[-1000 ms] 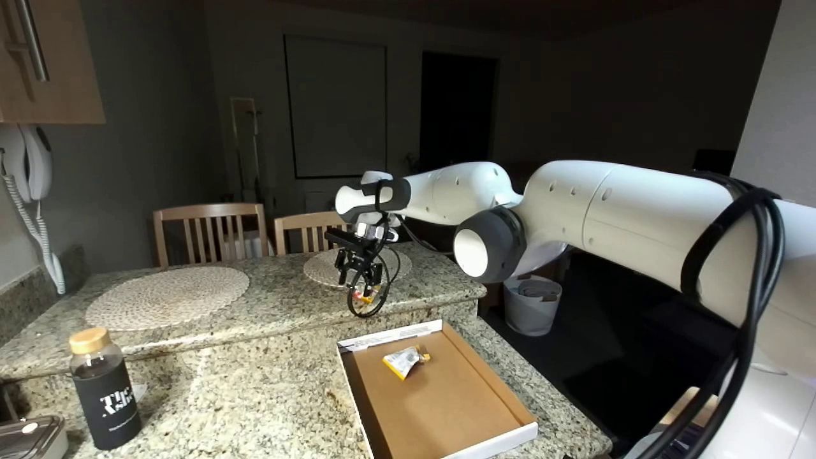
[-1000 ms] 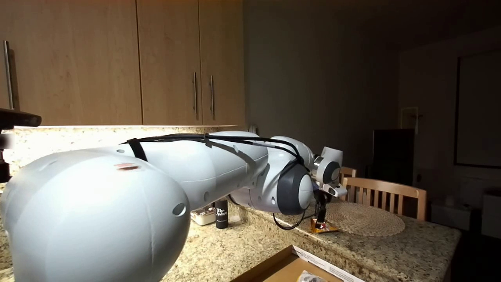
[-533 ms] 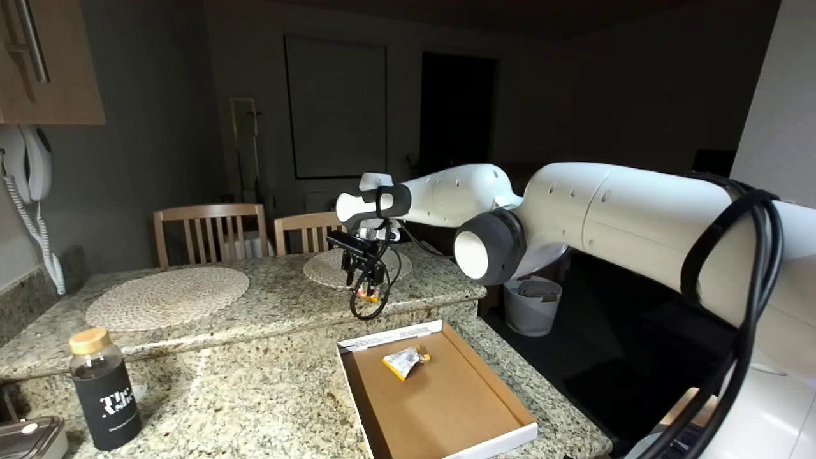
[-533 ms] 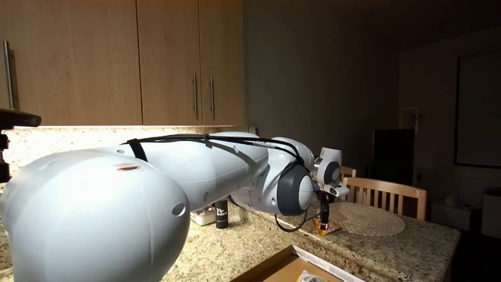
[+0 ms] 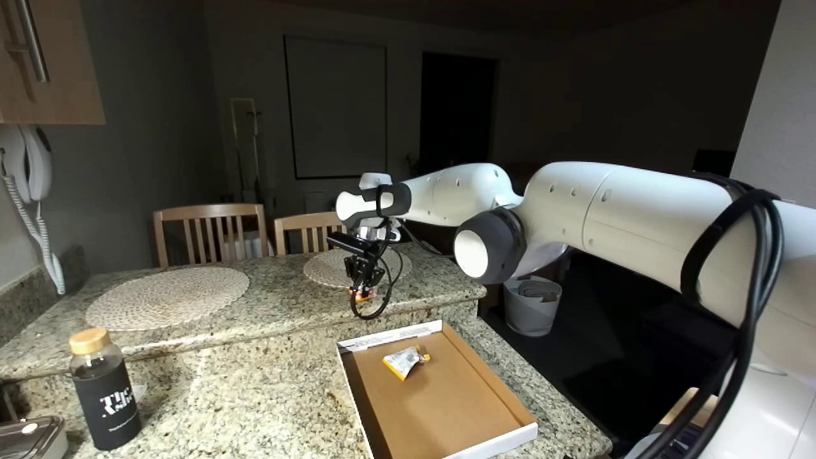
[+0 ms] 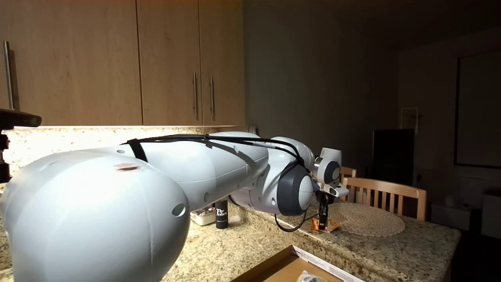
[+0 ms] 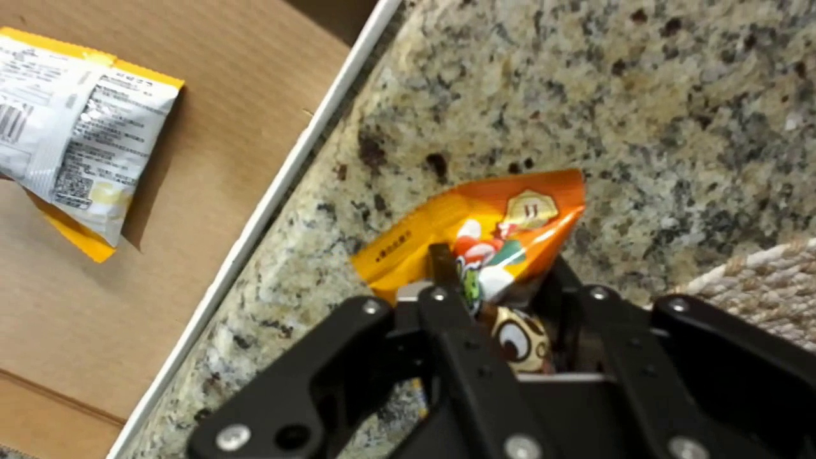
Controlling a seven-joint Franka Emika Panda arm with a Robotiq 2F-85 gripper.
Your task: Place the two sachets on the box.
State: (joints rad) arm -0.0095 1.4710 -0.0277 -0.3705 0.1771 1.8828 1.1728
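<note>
One sachet [image 7: 542, 210], orange-yellow with cartoon prints, stands creased and pinched between the black fingers [image 7: 442, 264] of my gripper [image 7: 503, 268]. Its middle bulges up between them in the wrist view. It is at the raised counter, small in both exterior views; in one, its orange film [image 6: 332, 226] shows beside the gripper [image 6: 322, 226]. The other sachet [image 7: 121, 140], pale printed side up with yellow edges, lies inside the box [image 5: 452, 408], towards its far end. That box has a white rim and brown cardboard floor, and sits on the lower counter below the gripper.
Two round woven placemats [image 5: 169, 298] [image 6: 364, 219] lie on the raised ledge, whose step drops to the box's level. A dark bottle [image 5: 105, 389] with a tan cap and a lidded container [image 5: 32, 437] stand on the lower counter. Chairs [image 5: 213, 233] are behind the ledge.
The gripper's fingers have come together around the sachet on the ledge, which is now bunched between them. The wrist has shifted only slightly. The sachet in the box has stayed put.
</note>
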